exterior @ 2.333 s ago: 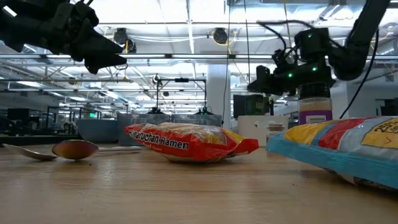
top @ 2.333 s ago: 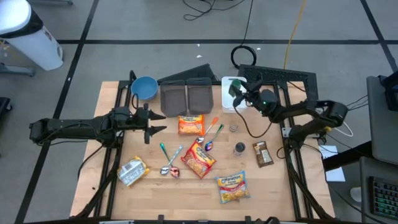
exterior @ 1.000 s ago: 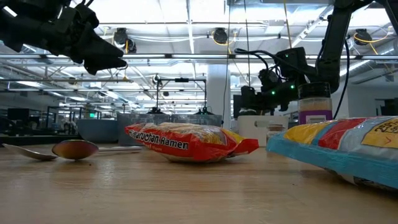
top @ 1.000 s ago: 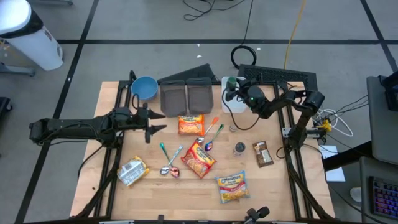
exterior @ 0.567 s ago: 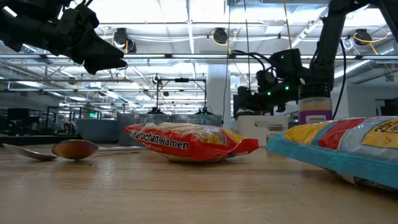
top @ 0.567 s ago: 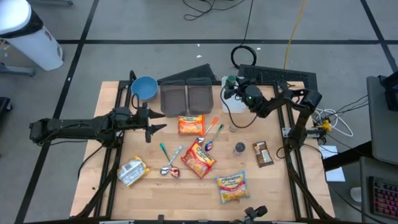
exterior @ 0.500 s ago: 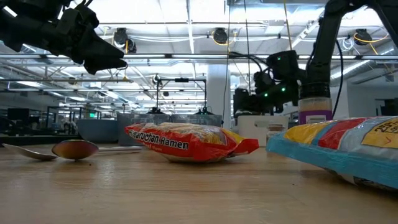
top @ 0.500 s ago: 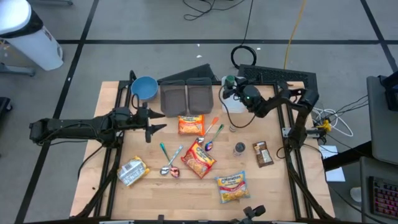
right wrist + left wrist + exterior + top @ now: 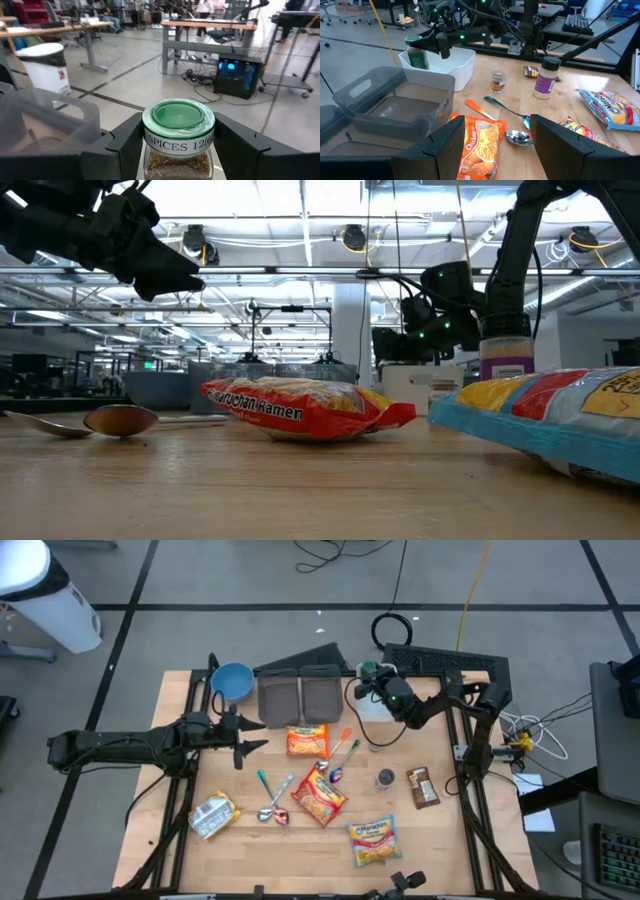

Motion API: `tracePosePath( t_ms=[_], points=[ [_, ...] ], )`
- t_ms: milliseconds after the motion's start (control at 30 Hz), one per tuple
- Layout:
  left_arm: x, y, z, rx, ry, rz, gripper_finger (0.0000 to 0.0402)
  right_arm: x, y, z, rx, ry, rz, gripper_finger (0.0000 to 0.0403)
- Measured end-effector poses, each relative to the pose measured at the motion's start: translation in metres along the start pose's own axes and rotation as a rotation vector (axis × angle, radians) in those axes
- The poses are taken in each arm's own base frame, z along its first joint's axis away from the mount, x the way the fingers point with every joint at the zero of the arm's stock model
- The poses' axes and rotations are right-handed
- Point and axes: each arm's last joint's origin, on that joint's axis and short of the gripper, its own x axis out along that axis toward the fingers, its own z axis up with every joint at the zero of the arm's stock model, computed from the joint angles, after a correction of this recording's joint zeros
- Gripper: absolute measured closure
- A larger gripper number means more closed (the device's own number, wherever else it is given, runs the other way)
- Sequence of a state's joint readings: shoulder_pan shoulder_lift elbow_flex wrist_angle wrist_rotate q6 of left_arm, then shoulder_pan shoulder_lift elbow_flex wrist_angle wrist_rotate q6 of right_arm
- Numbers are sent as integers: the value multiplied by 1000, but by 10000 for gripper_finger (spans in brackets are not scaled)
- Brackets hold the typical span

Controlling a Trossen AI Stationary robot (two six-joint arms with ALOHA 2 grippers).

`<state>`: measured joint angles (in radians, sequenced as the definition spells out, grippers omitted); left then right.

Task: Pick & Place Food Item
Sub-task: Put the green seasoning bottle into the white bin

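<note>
A spice jar with a green lid (image 9: 178,136) stands upright between the fingers of my right gripper (image 9: 178,155). In the left wrist view the jar (image 9: 416,52) hangs over the end of the white bin (image 9: 451,69) nearest the grey bins. Whether it touches the bin's floor is hidden. In the high view my right gripper (image 9: 366,680) is at the table's far edge. My left gripper (image 9: 246,738) hovers open and empty over the table's left half, near an orange ramen pack (image 9: 306,740). My right gripper pinches the jar's body just under the lid (image 9: 150,150) between its two fingers, one on each side. The fingers lie level and come from the table's right side. The jar stays upright, lid up; its bottom is out of view.
Two grey bins (image 9: 300,695) and a blue bowl (image 9: 232,680) stand along the far edge. Ramen packs (image 9: 320,795), (image 9: 374,840), spoons (image 9: 272,802), two small jars (image 9: 385,778), a chocolate bar (image 9: 422,787) and a silver packet (image 9: 212,815) lie spread over the table.
My right gripper has carried the jar a little toward the table's left, along the far edge, over the white bin. The jar has stayed upright in the hold.
</note>
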<state>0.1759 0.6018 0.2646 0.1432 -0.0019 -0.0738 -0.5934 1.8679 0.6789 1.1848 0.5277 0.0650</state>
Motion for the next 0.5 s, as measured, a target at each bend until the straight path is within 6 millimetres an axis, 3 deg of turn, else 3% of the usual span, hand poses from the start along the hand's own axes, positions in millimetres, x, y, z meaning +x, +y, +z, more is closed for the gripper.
tracePosePath(
  t_ms=[500],
  points=[
    [0,0,0,-1,3,1,172,2,0,-11,26,8,-2,205]
  ],
)
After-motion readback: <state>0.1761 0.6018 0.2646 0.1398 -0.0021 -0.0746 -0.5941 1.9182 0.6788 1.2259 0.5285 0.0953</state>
